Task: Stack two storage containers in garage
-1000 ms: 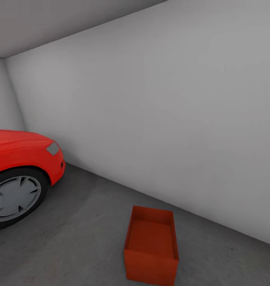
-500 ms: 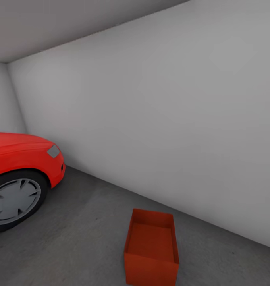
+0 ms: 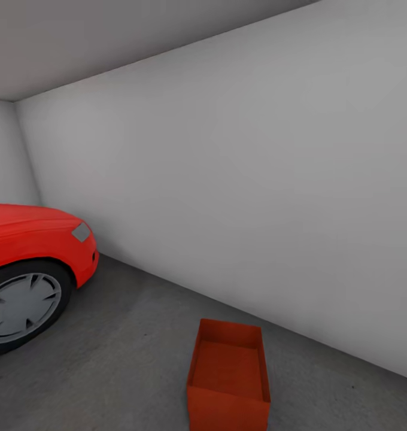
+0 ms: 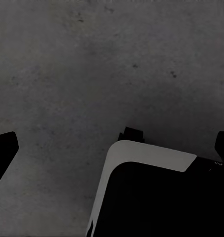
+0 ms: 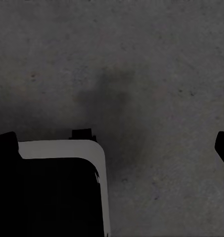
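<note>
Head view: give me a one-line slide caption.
One open orange-red storage container sits on the garage's grey concrete floor near the white wall, beside the red car.

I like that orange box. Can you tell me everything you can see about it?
The storage container is an orange-red rectangular bin with plain straight walls, a flat bottom and an open top. It looks empty. It sits upright on the dark grey concrete floor, a little way out from the white-grey wall and well apart from the red car. Nothing else touches it.
</note>
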### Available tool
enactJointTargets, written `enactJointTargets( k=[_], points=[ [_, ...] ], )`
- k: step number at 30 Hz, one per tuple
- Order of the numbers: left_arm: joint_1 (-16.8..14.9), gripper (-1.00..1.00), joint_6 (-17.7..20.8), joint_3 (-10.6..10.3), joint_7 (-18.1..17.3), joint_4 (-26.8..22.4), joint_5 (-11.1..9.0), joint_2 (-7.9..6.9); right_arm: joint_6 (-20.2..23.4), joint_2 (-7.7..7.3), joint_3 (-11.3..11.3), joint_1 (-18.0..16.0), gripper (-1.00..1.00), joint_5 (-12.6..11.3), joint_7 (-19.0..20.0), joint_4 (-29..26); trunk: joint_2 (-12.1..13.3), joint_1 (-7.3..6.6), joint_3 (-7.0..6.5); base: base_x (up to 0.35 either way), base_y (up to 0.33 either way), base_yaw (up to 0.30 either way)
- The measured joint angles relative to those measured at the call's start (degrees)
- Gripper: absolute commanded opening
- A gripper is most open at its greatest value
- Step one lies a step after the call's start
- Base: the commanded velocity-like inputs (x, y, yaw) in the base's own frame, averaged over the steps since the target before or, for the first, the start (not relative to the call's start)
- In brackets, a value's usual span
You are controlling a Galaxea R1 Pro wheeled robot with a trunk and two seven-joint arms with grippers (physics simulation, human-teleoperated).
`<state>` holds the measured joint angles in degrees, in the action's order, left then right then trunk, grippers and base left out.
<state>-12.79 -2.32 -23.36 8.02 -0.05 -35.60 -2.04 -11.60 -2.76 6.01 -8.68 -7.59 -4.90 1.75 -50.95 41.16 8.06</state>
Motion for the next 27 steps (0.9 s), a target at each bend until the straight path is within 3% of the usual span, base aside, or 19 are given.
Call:
enactJointTargets(
  k=[12,27],
  points=[
    [-0.01,1.0,0.0,-0.06,0.05,-0.17,0.22,-0.04,0.02,0.18,0.07,0.0,1.0,0.1,0.0,0.0,0.0,0.0,-1.02,0.0,0.0,0.0],
    [-0.01,1.0,0.03,-0.24,0.07,-0.22,0.42,-0.19,0.1,0.98,0.36,-0.01,1.0,0.52,-0.03,0.0,0.0,0.0,-1.11,0.0,0.0,0.0]
  ],
)
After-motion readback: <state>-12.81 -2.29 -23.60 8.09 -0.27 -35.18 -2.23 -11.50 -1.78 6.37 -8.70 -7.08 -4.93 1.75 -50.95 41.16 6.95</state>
